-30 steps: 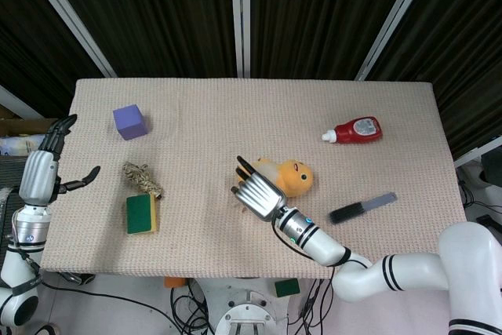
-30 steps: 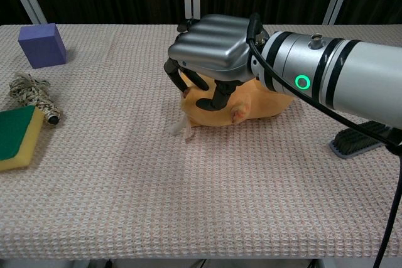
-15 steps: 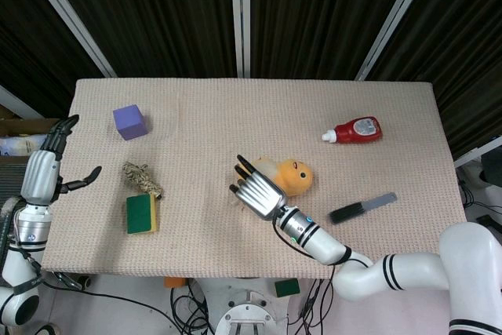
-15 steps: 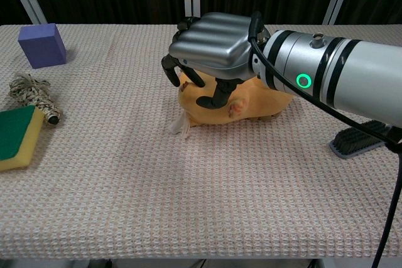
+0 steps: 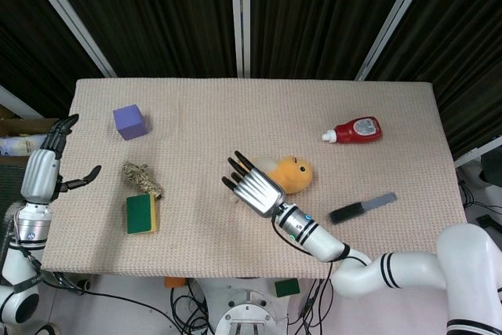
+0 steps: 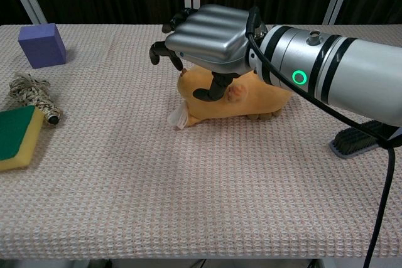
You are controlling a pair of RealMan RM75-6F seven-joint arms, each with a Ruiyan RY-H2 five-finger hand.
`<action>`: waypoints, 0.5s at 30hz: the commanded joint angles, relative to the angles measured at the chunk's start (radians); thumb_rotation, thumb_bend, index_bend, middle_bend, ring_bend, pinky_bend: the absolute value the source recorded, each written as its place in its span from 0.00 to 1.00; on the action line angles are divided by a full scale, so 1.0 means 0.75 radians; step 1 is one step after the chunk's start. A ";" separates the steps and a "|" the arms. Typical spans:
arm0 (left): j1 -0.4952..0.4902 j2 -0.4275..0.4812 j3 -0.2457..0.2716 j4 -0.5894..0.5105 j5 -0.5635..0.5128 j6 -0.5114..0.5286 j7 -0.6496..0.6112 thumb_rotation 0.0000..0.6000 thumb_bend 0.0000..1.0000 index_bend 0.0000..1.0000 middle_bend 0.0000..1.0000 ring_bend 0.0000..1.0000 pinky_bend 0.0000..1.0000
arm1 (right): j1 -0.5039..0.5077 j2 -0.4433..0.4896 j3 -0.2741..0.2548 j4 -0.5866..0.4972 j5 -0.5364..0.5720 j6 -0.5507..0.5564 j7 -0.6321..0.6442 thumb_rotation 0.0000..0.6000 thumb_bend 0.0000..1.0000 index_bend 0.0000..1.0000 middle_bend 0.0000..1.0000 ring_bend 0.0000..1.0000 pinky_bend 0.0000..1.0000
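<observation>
Plush toy (image 6: 229, 101), orange and soft, is lying near the middle of the table (image 5: 235, 233), a bit toward the near edge. I am holding my right hand (image 6: 207, 39) just over its left end. The fingers (image 6: 164, 48) are spread and only a little curled, and the hand is gripping nothing. I am guessing the toy is light and squashy, so it will bend when squeezed and will not break. I think the fat middle of its body is the best place to grab. My hand is hiding the top of the toy in the chest view, so I cannot tell if the thumb is touching it. A small white tag (image 6: 178, 118) is sticking out at its left end. My left hand (image 5: 49, 164) is hanging open past the left edge, holding nothing.
</observation>
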 commanded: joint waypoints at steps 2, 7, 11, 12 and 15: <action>0.000 0.000 0.001 0.001 0.000 -0.002 -0.001 1.00 0.21 0.07 0.07 0.03 0.21 | -0.004 0.000 0.007 0.002 -0.005 0.005 0.004 1.00 0.34 0.23 0.32 0.02 0.00; -0.002 -0.004 0.002 0.006 -0.002 -0.007 -0.004 1.00 0.21 0.07 0.07 0.03 0.21 | -0.006 -0.001 0.005 0.011 0.001 0.001 -0.017 1.00 0.34 0.25 0.32 0.02 0.00; -0.002 -0.006 0.003 0.012 -0.004 -0.010 -0.003 1.00 0.21 0.07 0.07 0.03 0.21 | -0.010 -0.011 0.009 0.025 0.007 0.009 -0.031 1.00 0.34 0.30 0.34 0.02 0.00; -0.002 -0.007 0.003 0.012 -0.004 -0.010 -0.004 1.00 0.21 0.07 0.07 0.03 0.21 | -0.010 -0.013 0.010 0.029 0.010 0.007 -0.031 1.00 0.34 0.31 0.34 0.02 0.00; -0.002 -0.008 0.004 0.015 -0.004 -0.011 -0.005 1.00 0.21 0.07 0.07 0.03 0.21 | -0.010 -0.022 0.012 0.043 0.018 0.002 -0.035 1.00 0.34 0.33 0.35 0.02 0.00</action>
